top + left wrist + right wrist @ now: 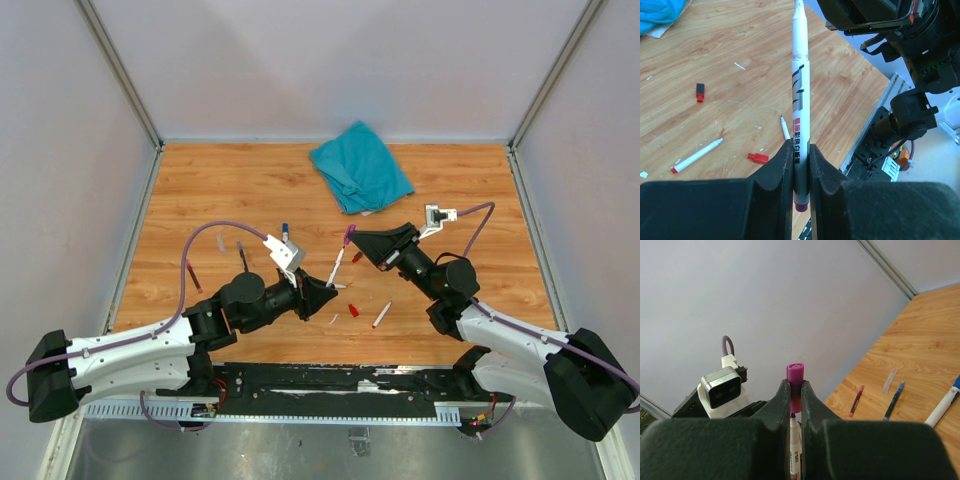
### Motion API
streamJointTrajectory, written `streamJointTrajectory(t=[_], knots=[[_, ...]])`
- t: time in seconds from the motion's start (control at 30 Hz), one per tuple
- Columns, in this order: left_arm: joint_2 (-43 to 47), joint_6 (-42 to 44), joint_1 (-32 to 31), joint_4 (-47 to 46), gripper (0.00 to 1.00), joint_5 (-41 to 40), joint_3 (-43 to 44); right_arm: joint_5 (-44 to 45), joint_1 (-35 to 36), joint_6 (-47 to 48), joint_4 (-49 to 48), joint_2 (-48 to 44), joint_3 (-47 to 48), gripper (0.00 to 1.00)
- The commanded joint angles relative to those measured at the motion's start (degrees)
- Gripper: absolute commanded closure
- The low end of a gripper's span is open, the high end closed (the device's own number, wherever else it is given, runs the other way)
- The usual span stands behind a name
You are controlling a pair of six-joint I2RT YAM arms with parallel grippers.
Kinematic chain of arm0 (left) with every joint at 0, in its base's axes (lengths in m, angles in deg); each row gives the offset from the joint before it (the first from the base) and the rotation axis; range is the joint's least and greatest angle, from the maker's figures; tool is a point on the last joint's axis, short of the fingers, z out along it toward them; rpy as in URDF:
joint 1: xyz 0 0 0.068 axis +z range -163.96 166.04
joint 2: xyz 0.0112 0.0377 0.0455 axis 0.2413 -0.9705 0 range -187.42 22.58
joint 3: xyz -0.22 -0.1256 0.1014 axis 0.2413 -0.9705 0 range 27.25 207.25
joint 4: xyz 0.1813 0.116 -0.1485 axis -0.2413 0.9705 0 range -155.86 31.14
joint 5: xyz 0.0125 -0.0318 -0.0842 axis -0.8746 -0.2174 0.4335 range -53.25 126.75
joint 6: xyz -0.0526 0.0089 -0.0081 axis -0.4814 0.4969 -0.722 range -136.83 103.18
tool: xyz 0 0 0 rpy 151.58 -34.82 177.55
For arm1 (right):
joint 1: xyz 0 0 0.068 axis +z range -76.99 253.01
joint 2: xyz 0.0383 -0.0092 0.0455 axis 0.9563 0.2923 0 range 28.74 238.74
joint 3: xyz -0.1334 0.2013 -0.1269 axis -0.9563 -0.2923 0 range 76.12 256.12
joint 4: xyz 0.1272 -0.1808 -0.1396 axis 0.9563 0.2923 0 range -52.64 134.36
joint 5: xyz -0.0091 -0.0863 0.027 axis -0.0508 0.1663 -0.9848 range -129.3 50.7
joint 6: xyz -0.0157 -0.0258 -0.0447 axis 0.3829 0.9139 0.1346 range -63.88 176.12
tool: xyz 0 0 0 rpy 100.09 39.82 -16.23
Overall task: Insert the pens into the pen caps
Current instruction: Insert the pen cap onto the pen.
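My left gripper is shut on a white-barrelled pen with a purple end, and the pen points up and away toward the right arm. In the top view this pen slants from the left gripper up to the right gripper. My right gripper is shut on a purple pen cap. The pen comes up between the right fingers, its dark tip at the cap's lower mouth. A loose white pen with a red tip and two red caps lie on the wood.
A teal cloth lies at the back of the wooden table. A blue-capped pen, a dark pen and a red pen lie to the left. Grey walls close in three sides.
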Motion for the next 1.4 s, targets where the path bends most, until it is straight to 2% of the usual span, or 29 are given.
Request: streamJointTrajectory(t=[0.0,1.37], knots=[[0.08,1.0,-0.51,-2.16,1.0,-0.25,0.87,1.4,-0.42,0.76,-2.83,-0.09,1.9,0.99],[-0.64,1.01,-0.49,-2.38,1.0,-0.95,1.3,-6.0,-0.32,-1.06,-6.03,0.7,-2.2,0.99]])
